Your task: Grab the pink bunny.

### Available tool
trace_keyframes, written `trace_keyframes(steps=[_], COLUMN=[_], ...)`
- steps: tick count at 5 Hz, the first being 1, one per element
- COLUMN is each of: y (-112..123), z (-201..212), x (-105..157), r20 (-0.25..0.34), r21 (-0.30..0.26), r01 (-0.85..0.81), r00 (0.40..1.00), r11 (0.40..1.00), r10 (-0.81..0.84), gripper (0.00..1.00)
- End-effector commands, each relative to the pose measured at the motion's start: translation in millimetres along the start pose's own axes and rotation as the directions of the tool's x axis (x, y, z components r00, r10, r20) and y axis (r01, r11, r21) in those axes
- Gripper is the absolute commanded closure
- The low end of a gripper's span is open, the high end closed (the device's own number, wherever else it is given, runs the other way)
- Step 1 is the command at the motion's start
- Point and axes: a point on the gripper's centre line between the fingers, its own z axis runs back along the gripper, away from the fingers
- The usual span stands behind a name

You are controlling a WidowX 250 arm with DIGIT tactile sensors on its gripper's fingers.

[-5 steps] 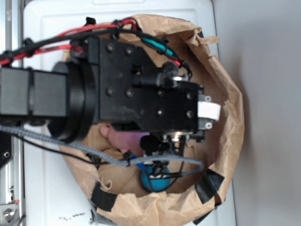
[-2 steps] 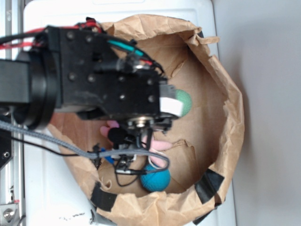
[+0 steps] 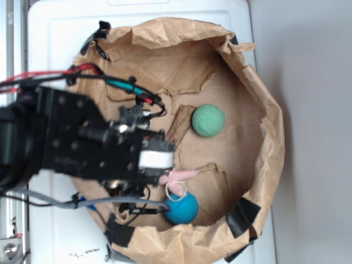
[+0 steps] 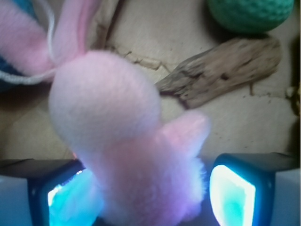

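Observation:
The pink bunny [image 4: 122,136], a pale-pink plush, lies on the floor of a brown paper bag. In the wrist view its body fills the space between my gripper's [image 4: 148,193] two glowing pads. The left pad touches the plush and a small gap shows at the right pad [image 4: 233,195]. The jaws stand apart, open. In the exterior view only the bunny's ears [image 3: 181,176] and white string loop [image 3: 173,190] stick out from under the gripper [image 3: 157,165], whose fingers are hidden by its own black body.
A green textured ball [image 3: 208,120] sits right of centre in the bag. A blue ball [image 3: 183,208] rests just below the bunny. A torn brown flap [image 3: 177,129] lies between them. The bag's crumpled rim [image 3: 269,137] rings everything, on a white surface [image 3: 55,33].
The arm has swung left and lower in the exterior view, uncovering the green ball and the bag floor. The bunny now sits at the gripper's tip.

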Motion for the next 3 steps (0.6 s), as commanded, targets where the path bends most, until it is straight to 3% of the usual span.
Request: trace_keyframes(steps=[1, 3], y=[-6, 15], z=[26, 95], x=[-6, 1], r20=[-0.008, -0.067], r21=[-0.030, -0.129], r01=[-0.027, -0.075], r00=[1.000, 0.996], r11=[0.999, 0.989], r10=[0.026, 0.067], gripper=[1.00, 1.00])
